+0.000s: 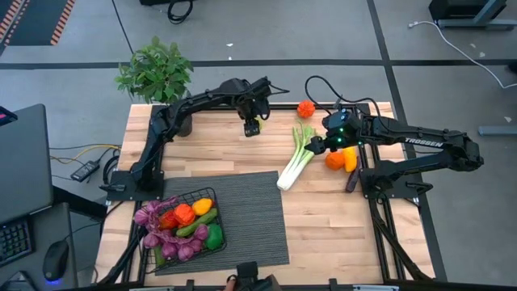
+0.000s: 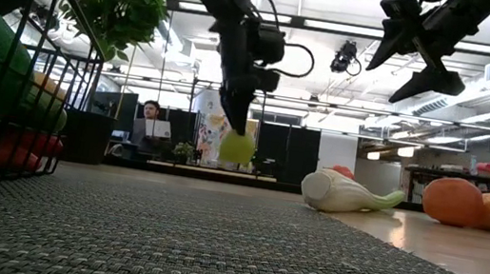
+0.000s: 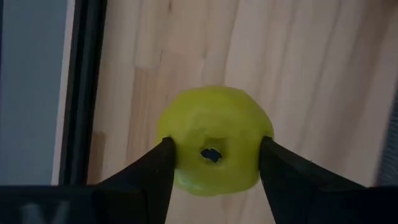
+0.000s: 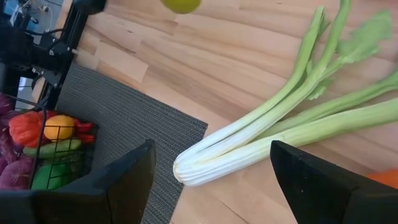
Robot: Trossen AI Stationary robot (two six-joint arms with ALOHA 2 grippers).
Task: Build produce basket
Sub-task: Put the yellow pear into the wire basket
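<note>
L claw (image 3: 214,163) grips a yellow-green round fruit (image 3: 214,140), prob the green apple, one finger on each side; fruit is lifted clear of the surface per low view, hanging under the claw. In high view the L claw (image 1: 252,127) sits over the back part of the wooden surface (image 1: 242,153), beyond the far edge of the dark ribbed mat (image 1: 258,214).

R claw (image 4: 211,180) is open, nothing between fingers, hovering above the leek/celery-like stalk (image 4: 292,130), which lies flat on the surface w/ its white end at the mat's far R corner. In high view the R claw (image 1: 319,144) is just beside the stalk's green top; in low view it is raised well above the surface.

Basket (image 1: 220,234) sits on the mat's near L corner, already holding produce: red onions (image 1: 153,218), red pepper (image 1: 184,214), yellow lemon (image 1: 202,205), cucumber (image 1: 198,225), a green item (image 1: 213,237).

Still loose on surface: orange item (image 1: 334,160) and yellow-orange item (image 1: 350,158) under the R arm, dark eggplant (image 1: 352,179) near them, small red-orange piece (image 1: 305,108) at the back edge.

Potted plant (image 1: 155,71) at back L corner. Person seated w/ laptop far behind in the room (image 2: 148,128).
</note>
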